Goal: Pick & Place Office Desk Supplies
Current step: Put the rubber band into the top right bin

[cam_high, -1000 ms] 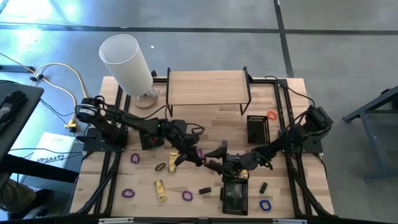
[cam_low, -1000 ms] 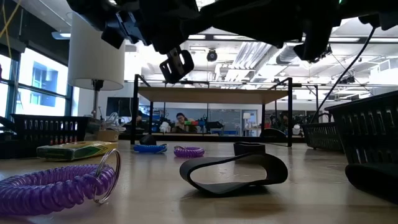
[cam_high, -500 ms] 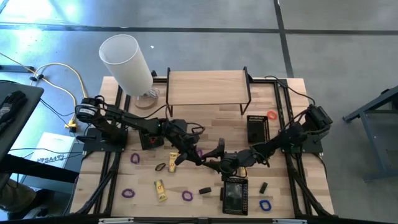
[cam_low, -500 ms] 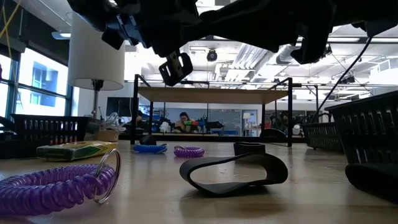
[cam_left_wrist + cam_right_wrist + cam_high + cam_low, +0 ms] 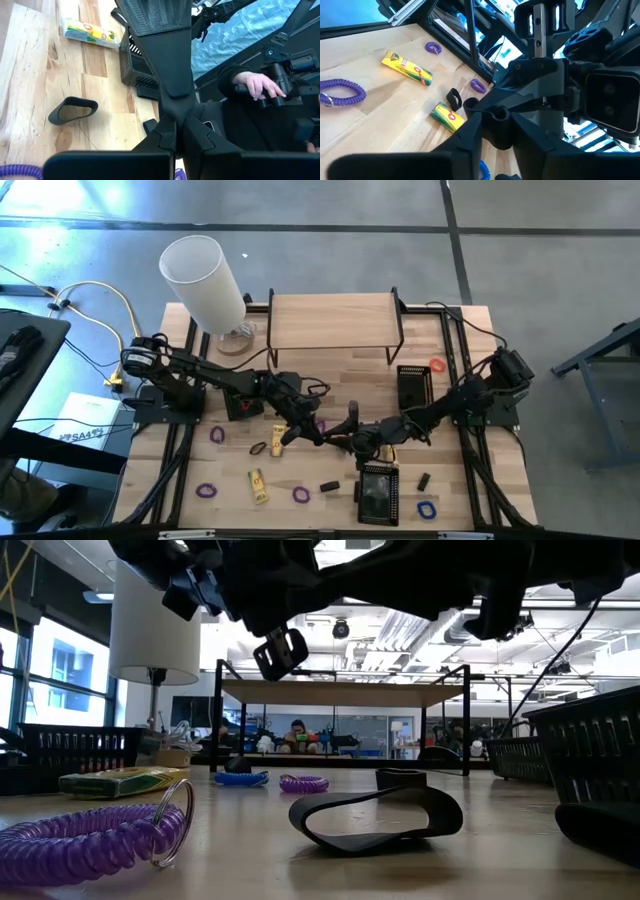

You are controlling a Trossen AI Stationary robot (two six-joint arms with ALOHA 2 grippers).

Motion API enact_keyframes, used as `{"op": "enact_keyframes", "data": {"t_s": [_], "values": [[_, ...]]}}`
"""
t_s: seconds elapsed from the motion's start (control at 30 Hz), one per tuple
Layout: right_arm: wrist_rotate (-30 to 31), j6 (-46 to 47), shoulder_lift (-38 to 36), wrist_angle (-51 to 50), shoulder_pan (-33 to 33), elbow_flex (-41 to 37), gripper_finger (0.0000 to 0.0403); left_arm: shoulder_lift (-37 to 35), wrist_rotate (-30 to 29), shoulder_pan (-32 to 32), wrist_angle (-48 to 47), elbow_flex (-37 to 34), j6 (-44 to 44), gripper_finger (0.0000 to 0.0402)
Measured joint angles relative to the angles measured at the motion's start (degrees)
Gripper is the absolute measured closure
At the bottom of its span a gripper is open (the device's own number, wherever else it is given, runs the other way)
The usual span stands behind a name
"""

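Two yellow crayon boxes [image 5: 406, 67] lie flat.

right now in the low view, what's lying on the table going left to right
purple coiled plastic loop with a metal ring → yellow rectangular crayon box → blue band loop → small purple band loop → black flat band loop

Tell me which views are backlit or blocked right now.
Low view: bright windows and ceiling lights leave the arms overhead as silhouettes; the black band loop is readable. Left wrist view: the shut left gripper blocks the middle. High view: evenly lit, right gripper mid-table.
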Motion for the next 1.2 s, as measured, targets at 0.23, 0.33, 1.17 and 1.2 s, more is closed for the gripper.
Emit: {"op": "enact_keyframes", "data": {"t_s": [0.23, 0.33, 1.17, 1.2], "values": [[0.2, 0.1, 0.0, -0.7, -0.1, 0.0, 0.0394, 0.0, -0.4, 0.0, 0.0, 0.0, 3.5, 0.0401], [0.6, 1.0, 0.0, -1.5, -0.2, 0.0, 0.0397, 0.0, -3.2, -0.1, -0.2, 0.0, 3.5, 0.0397], [17.9, 6.8, 0.0, -5.0, 5.6, 0.0, 0.0399, 0.0, -9.4, -1.4, -0.3, 0.0, 5.6, 0.0231], [18.8, 7.8, 0.0, -5.5, 6.1, 0.0, 0.0399, 0.0, -9.6, -1.3, -0.3, 0.0, 5.7, 0.0231]]}}
